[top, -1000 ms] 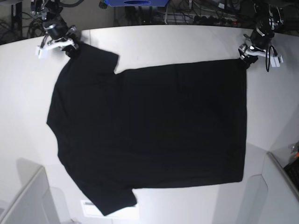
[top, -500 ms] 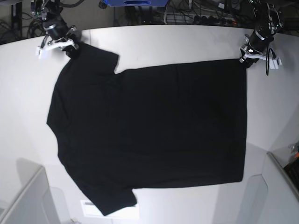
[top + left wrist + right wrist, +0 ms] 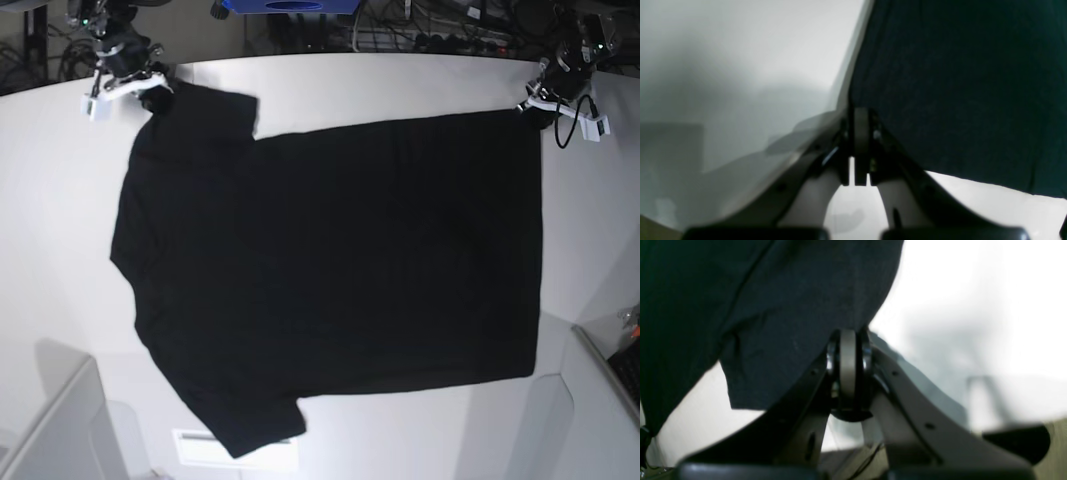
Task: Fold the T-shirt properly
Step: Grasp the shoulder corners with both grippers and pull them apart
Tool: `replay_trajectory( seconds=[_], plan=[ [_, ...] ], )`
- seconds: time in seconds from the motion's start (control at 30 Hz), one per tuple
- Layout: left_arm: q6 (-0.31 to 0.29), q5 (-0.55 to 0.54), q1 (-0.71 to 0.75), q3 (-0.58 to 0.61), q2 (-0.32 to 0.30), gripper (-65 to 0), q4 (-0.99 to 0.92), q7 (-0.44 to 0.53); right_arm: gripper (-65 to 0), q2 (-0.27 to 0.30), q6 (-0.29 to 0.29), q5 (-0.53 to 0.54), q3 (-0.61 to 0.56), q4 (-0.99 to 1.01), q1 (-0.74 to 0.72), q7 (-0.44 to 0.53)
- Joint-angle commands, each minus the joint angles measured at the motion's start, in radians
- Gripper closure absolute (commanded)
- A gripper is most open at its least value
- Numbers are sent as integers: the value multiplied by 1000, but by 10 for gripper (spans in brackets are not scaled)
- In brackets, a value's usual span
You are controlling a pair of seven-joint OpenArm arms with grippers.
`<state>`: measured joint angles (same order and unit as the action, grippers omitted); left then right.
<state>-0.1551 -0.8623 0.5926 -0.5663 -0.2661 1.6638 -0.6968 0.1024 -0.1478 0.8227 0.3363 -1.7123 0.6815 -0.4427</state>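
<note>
The T-shirt (image 3: 340, 270) lies spread flat on the white table (image 3: 400, 85), plain black side up, with its sleeves toward the left. My left gripper (image 3: 541, 104) is shut on its far right corner; the left wrist view shows the closed fingertips (image 3: 861, 115) pinching the edge of the dark cloth (image 3: 957, 83). My right gripper (image 3: 152, 87) is shut on the far left sleeve corner. In the right wrist view the dark cloth (image 3: 790, 306) runs into the closed fingertips (image 3: 847, 340). No print shows.
Grey bins stand at the near left (image 3: 60, 430) and near right (image 3: 590, 400) of the table. A blue box (image 3: 290, 5) and cables lie beyond the far edge. A white strip (image 3: 190, 445) peeks from under the near sleeve.
The left gripper has shut on the far right corner. Both grippers have pulled back toward the far edge, dragging the whole shirt with them and a little to the right.
</note>
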Motion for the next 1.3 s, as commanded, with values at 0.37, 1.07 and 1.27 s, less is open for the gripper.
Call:
replay_trajectory(
  seconds=[0.37, 1.07, 1.27],
  plan=[
    [-2, -5, 123, -8, -11, 0, 151, 13, 0, -30, 6, -10, 42, -163, 157, -15],
    [-2, -5, 209, -87, -11, 0, 210, 12, 0, -79, -63, -9, 40, -272, 261, -17],
    [-2, -11, 208, -76, -6, 0, 217, 10, 0, -79, -59, -9, 40, -277, 202, -17]
  ],
)
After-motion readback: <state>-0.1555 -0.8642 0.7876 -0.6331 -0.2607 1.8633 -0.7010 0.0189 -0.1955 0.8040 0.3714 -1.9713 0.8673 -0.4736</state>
